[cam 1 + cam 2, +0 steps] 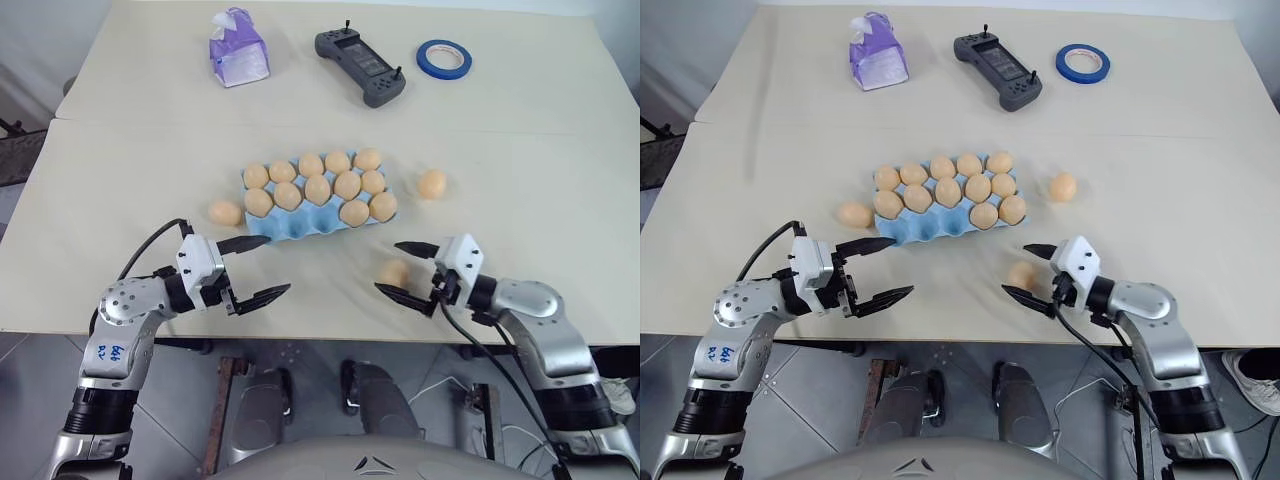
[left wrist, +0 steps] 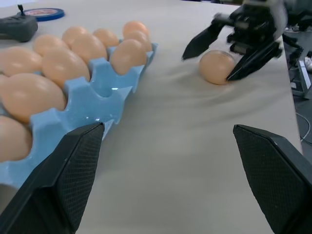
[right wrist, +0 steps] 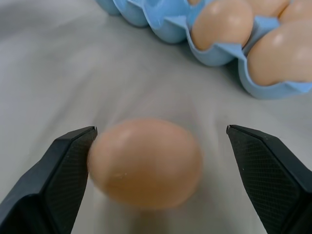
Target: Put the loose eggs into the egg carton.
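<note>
— Looking at the right gripper (image 1: 408, 268), why is it set so low, just above the table (image 1: 540, 160)?

— Because a loose egg (image 1: 394, 272) lies on the cloth right there, near the table's front edge. The fingers stand wide apart on either side of it. In the right wrist view the egg (image 3: 145, 163) sits between the two pads, close to one of them and clear of the other; nothing is clamped yet. My guess is that the gripper is lined up for an end-to-end pinch along the egg's length.

— And the left gripper (image 1: 257, 268)?

— Its fingers are spread just as wide, with nothing between them. It hovers in front of the near left corner of the egg carton (image 1: 270, 228), pointing across toward the other arm. I would judge it is waiting its turn, or is ready to steady the tray.

— Where is the carton in all this?

— In the middle of the table, slightly skewed, with most cups filled. The near row has empty blue cups toward its left end, so that is likely where the egg belongs.

— Any other strays?

— Two. One egg (image 1: 225, 212) rests just beside the carton's left end, and another (image 1: 432, 183) lies a little off its right end. The first is nearer the left arm, which may explain that arm's station.

— What about the back of the table?

— A purple tissue pack (image 1: 238, 48), a dark handheld controller (image 1: 360, 66) and a roll of blue tape (image 1: 445, 58) sit well away from the work.
</note>
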Controlling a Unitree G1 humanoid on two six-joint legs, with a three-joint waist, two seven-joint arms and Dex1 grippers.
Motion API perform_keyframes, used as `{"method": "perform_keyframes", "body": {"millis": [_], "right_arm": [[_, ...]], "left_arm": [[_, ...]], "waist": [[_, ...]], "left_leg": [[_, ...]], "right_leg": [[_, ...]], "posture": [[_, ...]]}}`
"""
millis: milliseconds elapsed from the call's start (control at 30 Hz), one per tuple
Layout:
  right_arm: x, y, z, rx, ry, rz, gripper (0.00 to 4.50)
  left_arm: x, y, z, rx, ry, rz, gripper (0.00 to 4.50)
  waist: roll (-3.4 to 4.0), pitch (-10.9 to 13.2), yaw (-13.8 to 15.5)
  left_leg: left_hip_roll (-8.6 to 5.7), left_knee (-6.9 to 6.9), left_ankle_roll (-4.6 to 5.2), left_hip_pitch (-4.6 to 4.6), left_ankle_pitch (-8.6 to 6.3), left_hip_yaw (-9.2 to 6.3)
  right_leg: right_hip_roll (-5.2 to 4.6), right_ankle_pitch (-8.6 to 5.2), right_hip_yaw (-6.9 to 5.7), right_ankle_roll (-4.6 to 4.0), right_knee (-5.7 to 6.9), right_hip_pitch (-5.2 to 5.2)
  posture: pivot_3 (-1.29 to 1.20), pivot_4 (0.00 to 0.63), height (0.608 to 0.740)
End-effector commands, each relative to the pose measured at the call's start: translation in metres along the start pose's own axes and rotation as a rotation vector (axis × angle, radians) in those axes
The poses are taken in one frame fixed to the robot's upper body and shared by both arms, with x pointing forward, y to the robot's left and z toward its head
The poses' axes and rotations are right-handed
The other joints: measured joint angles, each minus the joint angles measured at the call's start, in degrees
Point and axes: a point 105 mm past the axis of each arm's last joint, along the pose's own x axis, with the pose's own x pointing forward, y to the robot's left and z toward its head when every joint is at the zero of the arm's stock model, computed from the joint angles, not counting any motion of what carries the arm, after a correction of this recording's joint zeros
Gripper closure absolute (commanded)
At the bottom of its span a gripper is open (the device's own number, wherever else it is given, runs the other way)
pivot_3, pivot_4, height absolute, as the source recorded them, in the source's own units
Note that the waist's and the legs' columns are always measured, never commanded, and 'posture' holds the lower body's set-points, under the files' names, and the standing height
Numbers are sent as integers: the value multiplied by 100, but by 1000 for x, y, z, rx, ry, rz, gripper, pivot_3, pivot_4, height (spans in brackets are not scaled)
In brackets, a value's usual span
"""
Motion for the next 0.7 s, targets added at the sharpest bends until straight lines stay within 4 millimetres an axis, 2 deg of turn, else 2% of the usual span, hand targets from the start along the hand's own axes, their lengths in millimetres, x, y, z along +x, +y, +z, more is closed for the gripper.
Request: {"method": "perform_keyframes", "body": {"millis": [33, 167, 200, 367, 500, 700], "right_arm": [[5, 1, 1, -22, -20, 12, 648], [5, 0, 10, -23, -74, 13, 1994], [5, 0, 13, -33, -85, 13, 2178], [14, 8, 48, -83, -171, 80, 2238], [41, 11, 86, -98, -260, 109, 2238], [81, -3, 99, -170, -212, 70, 2238]], "left_arm": [[-4, -1, 12, 47, -20, 21, 0], [-11, 1, 13, 49, -11, 64, 0], [-12, 3, 13, 47, -11, 77, 0], [-25, 9, 13, 22, -11, 170, 0], [-38, 11, 5, -7, 6, 258, 0], [-43, 7, 2, -17, 15, 291, 0]], "waist": [[0, 0, -1], [0, 0, -6], [0, 0, -5], [0, 0, -25], [0, 0, -57], [0, 0, -9]], "left_leg": [[0, -1, -1, -2, 0, 0], [0, -1, 0, -4, 0, 1], [0, 0, 0, -4, 0, 0], [1, 0, 0, -2, 0, 1], [4, -1, -2, 0, 0, 1], [-1, -2, -5, -10, -2, -4]], "right_leg": [[0, 0, -2, 0, 0, -2], [0, 0, -2, 0, 0, -4], [1, 0, -2, 0, 1, -4], [1, 0, -1, 0, 4, -4], [2, 1, 0, -2, 8, -7], [-6, 0, -8, -5, -2, -12]], "posture": [[0, 150, 740], [0, 150, 740], [0, 150, 740], [0, 150, 740], [0, 150, 740], [0, 150, 740]]}}
